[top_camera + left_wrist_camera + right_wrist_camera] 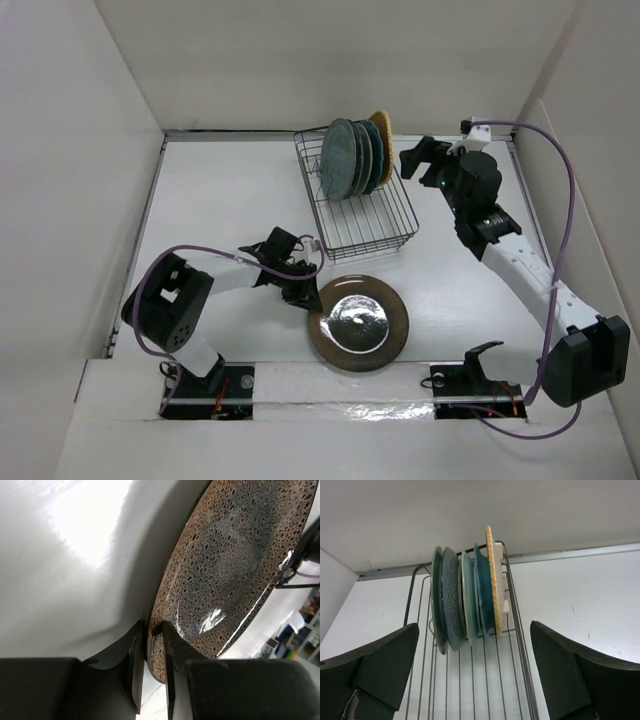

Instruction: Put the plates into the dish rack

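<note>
Reaching rightward with elbow folded low, our left arm has the left tool [150,647] pinching the brown plate [358,322] at its left rim. Our right arm stretches far, the right tool [418,165] spread wide just beside the dish rack [372,236]. Other plates [352,160] stand upright at its far end. The brown plate sits by the tabletop [220,200] front edge, near the rack's bare near wires.

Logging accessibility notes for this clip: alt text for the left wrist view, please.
The left tool grips the rim of the glossy brown speckled plate, one dark finger on each face. The white table lies behind it.
</note>
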You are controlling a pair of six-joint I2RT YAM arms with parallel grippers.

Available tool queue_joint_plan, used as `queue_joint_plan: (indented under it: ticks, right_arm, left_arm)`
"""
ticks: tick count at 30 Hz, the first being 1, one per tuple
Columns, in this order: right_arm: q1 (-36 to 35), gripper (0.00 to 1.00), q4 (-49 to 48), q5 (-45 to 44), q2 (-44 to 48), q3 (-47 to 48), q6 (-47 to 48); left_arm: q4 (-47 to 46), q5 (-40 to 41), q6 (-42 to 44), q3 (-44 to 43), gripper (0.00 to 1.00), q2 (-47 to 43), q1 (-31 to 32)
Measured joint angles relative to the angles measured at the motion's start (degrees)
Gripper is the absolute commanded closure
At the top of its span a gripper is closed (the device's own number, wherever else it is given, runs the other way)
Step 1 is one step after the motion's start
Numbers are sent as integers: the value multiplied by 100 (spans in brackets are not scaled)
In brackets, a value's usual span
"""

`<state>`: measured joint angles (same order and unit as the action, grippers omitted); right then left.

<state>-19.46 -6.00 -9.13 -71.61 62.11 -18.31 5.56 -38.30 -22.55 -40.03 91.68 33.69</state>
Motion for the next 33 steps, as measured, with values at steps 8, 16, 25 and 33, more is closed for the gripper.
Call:
queue_joint_plan:
  ticks: [8,16,25,33]
  right_arm:
    - [28,41,48,48,839,-673,-293]
    - [26,100,229,553,1609,-1082,-533]
    - [-420,13,-22,2461,2094,-2170,-638]
    - [-708,5,-205,3368,2293,-3322,-721]
  left_arm:
    - [625,778,-63,109,100,-1716,26]
    - [1585,1600,-37,-85,100,-3318,-297]
    - [2677,1987,153,-1003,100,-4022,-337]
    - [2874,1690,149,-2140,100,-4131,-372]
